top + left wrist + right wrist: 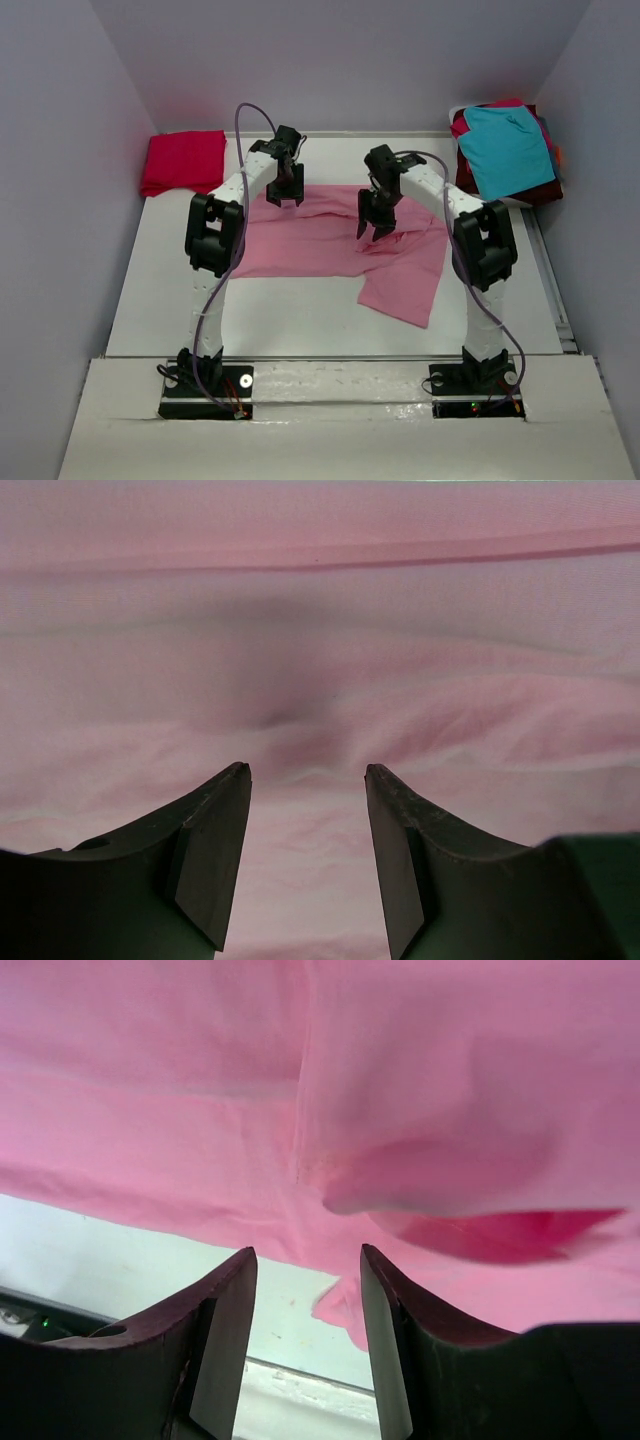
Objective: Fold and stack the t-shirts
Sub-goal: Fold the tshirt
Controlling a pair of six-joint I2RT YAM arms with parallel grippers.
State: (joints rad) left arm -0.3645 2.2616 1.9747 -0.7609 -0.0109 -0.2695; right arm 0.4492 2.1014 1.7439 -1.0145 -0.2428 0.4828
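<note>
A pink t-shirt (330, 245) lies spread and partly folded on the white table, one part hanging toward the front right. My left gripper (285, 197) is open just above its far left edge; the left wrist view shows only pink cloth (320, 660) between and beyond the fingers. My right gripper (372, 232) is open over the shirt's middle right, above a raised fold (440, 1170); nothing is held. A folded red t-shirt (183, 161) lies at the far left. A pile with a teal shirt (510, 150) on top sits at the far right.
Grey walls close in the table on left, back and right. The bare white table (300, 315) shows in front of the pink shirt. The table's near edge and base plate (300, 1390) show in the right wrist view.
</note>
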